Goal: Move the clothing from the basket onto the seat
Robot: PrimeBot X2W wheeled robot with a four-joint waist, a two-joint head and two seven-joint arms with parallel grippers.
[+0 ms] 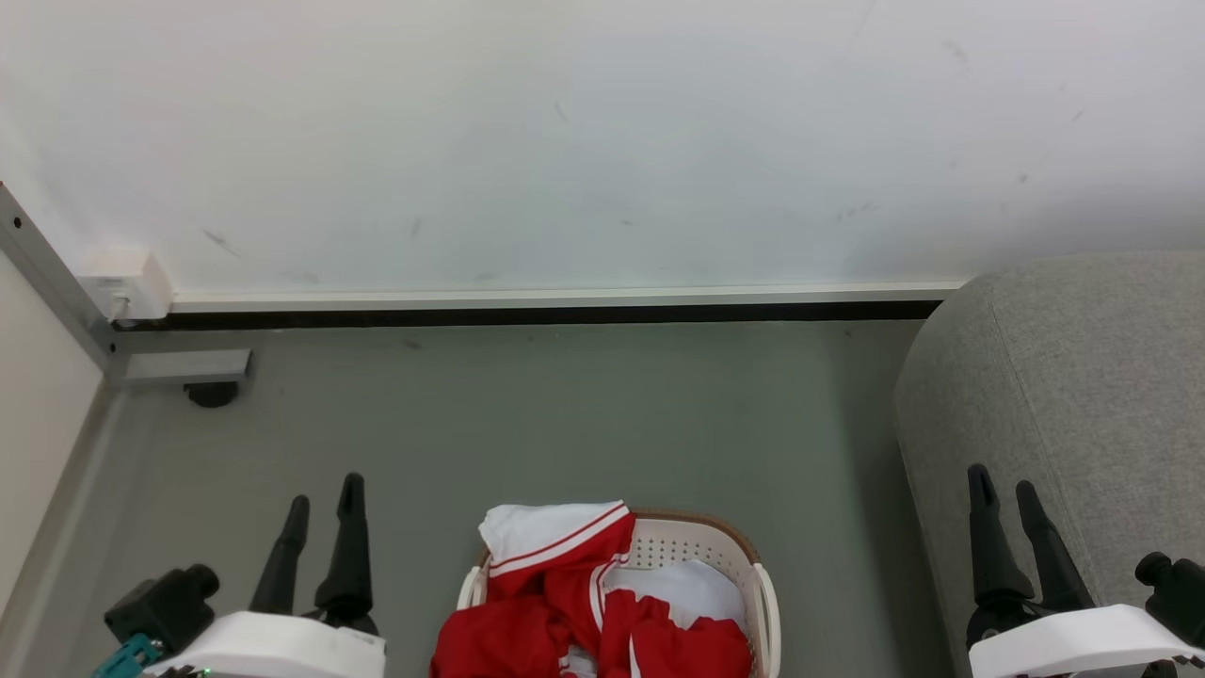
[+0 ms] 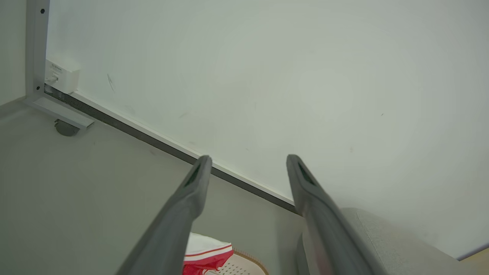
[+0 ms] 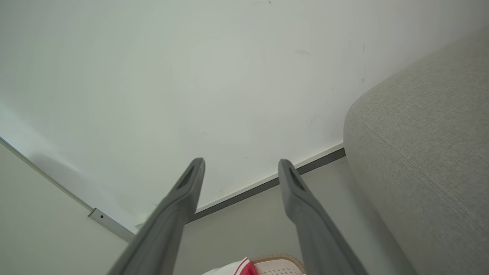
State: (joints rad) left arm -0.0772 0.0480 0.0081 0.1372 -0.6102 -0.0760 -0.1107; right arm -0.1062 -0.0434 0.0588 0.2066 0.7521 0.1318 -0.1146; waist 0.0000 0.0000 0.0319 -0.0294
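Left gripper (image 1: pixel 326 490), right gripper (image 1: pixel 1002 477) hanging spread, empty, flanking cream perforated plastic basket (image 1: pixel 770 612). Soft red-and-white sports clothing (image 1: pixel 555 612) lying heaped inside (white panel draping over far rim). Grey woven seat (image 1: pixel 1064 377) standing right. Pick not yet begun; next calling for lowering gripper, pinching heap.

The grey-green floor (image 1: pixel 565 424) runs from the dark baseboard strip (image 1: pixel 527 314) at mid-frame down to the bottom edge. The basket (image 1: pixel 701 551) stands on it at bottom centre (cut off by the frame edge). The seat (image 1: pixel 1064 377) rests at the right, apart from the basket. At mid-left a dark round foot (image 1: pixel 211 394) sits under a metal rail (image 1: pixel 184 365).
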